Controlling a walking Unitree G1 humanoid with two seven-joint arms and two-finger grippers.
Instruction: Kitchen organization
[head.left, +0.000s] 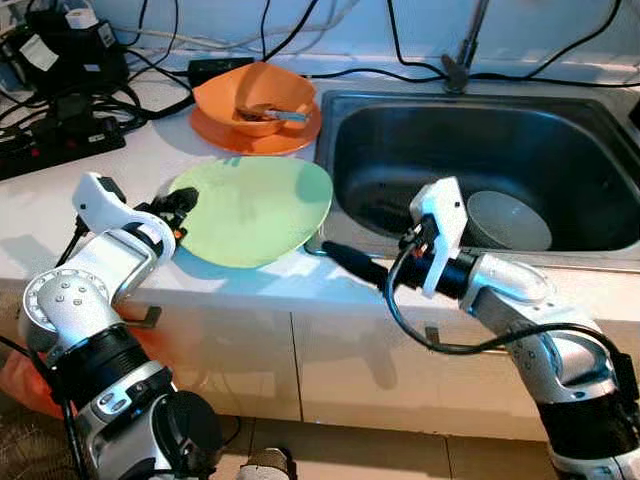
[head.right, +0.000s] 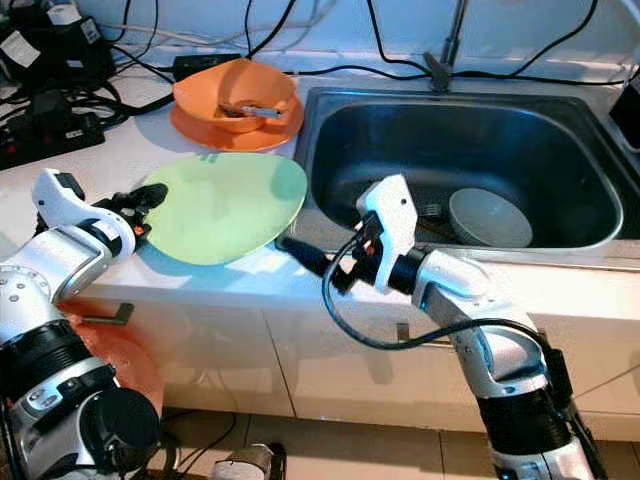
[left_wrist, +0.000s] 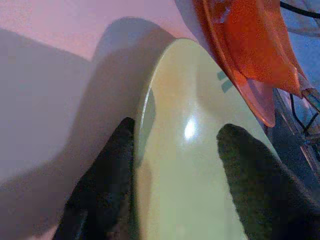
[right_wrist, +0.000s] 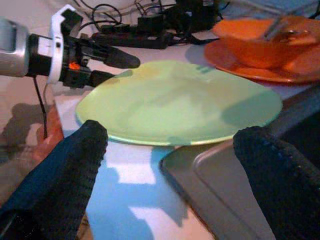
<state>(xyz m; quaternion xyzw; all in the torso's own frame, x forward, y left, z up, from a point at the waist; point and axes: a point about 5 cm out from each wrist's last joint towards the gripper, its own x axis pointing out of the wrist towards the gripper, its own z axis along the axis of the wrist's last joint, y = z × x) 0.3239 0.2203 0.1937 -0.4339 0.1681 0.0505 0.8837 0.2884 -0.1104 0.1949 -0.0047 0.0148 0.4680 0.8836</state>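
A pale green plate rests on the white counter, its right edge reaching the sink corner. My left gripper is open at the plate's left rim, one black finger over it and one under; the left wrist view shows the fingers either side of the plate. My right gripper is open, low at the counter's front by the sink corner, close to the plate's near right edge and apart from it. From the right wrist, its fingers stand wide before the plate.
An orange bowl with a utensil in it sits on an orange plate behind the green plate. The steel sink to the right holds a grey bowl. Power strips and cables crowd the far left. The faucet rises behind the sink.
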